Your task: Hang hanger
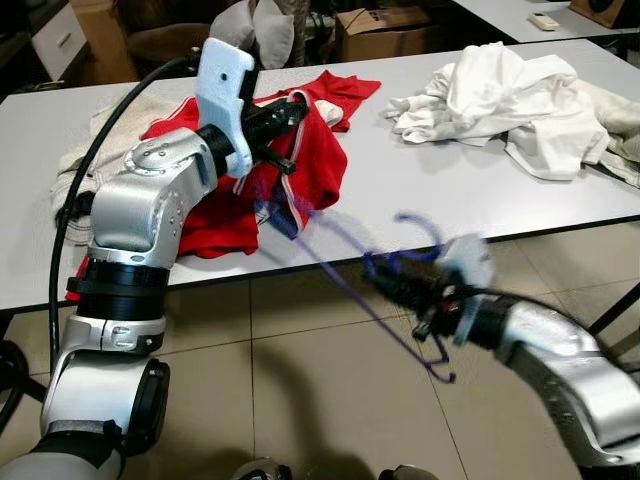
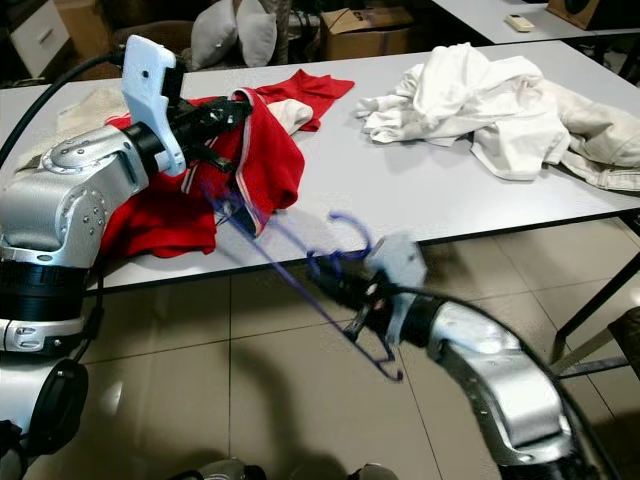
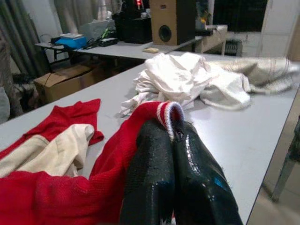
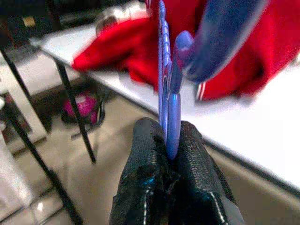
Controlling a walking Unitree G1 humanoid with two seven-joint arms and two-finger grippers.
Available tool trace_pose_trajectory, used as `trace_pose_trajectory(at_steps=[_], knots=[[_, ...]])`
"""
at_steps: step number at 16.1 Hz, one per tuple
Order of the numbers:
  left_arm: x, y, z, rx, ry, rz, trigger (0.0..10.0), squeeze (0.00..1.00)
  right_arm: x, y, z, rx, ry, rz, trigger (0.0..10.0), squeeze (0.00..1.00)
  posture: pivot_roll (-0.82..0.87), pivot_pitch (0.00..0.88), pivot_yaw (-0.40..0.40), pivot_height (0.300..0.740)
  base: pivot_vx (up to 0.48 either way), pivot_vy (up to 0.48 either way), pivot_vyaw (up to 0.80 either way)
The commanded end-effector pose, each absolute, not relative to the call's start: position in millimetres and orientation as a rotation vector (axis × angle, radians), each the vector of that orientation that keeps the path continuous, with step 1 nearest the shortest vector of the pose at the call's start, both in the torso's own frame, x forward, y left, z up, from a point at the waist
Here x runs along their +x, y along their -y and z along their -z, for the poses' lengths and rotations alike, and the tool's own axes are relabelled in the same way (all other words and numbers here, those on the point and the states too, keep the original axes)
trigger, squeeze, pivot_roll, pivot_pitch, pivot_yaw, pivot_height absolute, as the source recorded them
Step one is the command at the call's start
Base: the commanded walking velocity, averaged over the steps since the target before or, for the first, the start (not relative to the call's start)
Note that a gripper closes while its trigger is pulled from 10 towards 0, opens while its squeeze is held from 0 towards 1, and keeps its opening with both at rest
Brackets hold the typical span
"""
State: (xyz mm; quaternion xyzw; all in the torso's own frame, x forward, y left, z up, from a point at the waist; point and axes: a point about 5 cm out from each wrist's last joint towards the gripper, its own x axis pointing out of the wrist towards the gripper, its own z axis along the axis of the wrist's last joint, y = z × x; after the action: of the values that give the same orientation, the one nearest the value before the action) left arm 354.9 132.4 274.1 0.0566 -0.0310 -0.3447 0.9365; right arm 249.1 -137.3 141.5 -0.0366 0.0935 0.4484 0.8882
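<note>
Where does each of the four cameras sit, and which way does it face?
Left eye view: on the head, looking forward and down at the white table; both silver arms show, the left end effector at the red garment.
Right eye view: same head, same scene, slightly offset.
Left wrist view: on the left wrist, looking along its shut fingers pinching the garment's striped hem, toward the white clothes pile.
Right wrist view: on the right wrist, looking along the right end effector, shut on the blue hanger.
Shared: both wrist views show the red garment.

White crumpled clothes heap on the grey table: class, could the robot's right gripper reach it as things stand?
Probably not yet: the right gripper is shut on the blue wire hanger, below the table edge, while the white clothes heap lies apart.
</note>
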Motion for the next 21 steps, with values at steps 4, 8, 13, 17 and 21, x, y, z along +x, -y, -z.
trace_pose_trajectory(at_steps=[4,8,13,17,21], knots=[[347,-138,-275,0.221,0.063,0.702,0.0,0.0,275,150,-131,-0.118,-0.264,-0.762,10.0,0.0,-0.13,0.0,0.068,0.74,0.0,0.0,0.0],[345,-141,-273,0.246,0.052,0.699,0.0,0.0,296,152,-154,-0.064,-0.12,-0.707,10.0,0.0,-0.13,0.0,0.052,0.74,0.0,0.0,0.0],[342,-138,-271,0.251,0.043,0.718,0.0,0.0,305,150,-162,0.048,-0.059,-0.661,10.0,0.0,-0.13,0.0,0.051,0.74,0.0,0.0,0.0],[337,-127,-281,0.152,0.076,0.814,0.0,0.0,305,125,-148,0.183,-0.17,-0.811,10.0,0.0,-0.13,0.002,0.062,0.74,0.0,0.0,0.0],[325,-131,-280,0.162,0.002,0.903,0.0,0.0,330,131,-152,0.242,-0.182,-0.701,10.0,0.0,-0.11,0.003,0.063,0.74,0.0,0.0,0.0]])
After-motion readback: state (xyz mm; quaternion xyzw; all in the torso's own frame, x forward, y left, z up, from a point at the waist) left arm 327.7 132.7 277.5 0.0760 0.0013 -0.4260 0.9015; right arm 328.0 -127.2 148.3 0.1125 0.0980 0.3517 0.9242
